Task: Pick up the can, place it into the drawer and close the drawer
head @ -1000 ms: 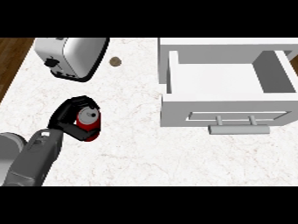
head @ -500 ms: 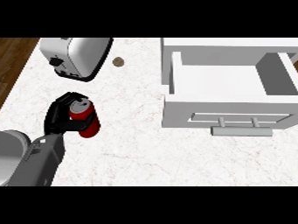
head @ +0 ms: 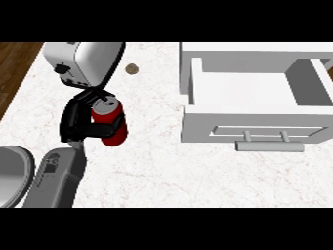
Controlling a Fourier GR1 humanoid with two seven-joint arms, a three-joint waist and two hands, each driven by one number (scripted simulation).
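Head view, looking steeply down on a pale marbled tabletop (head: 161, 176) with dark wood flooring along its left side. The left hand (head: 79, 119) comes in from the lower left on a grey forearm, and its black fingers are curled round a red can (head: 113, 124), grasping it. The can has a silver top that points toward the far side, and its red body shows to the right of the fingers. Whether its base touches the tabletop or is lifted off it cannot be told from this angle. Just beyond the hand, at the far left, stands a white toaster (head: 86, 61) with a dark knob on its side. A small brown round thing (head: 132, 69) lies on the tabletop to the right of the toaster. On the right is a white drawer (head: 259, 93), pulled open, with a bar handle on its near front. The can is well to the left of the drawer, outside it. The right hand does not show.
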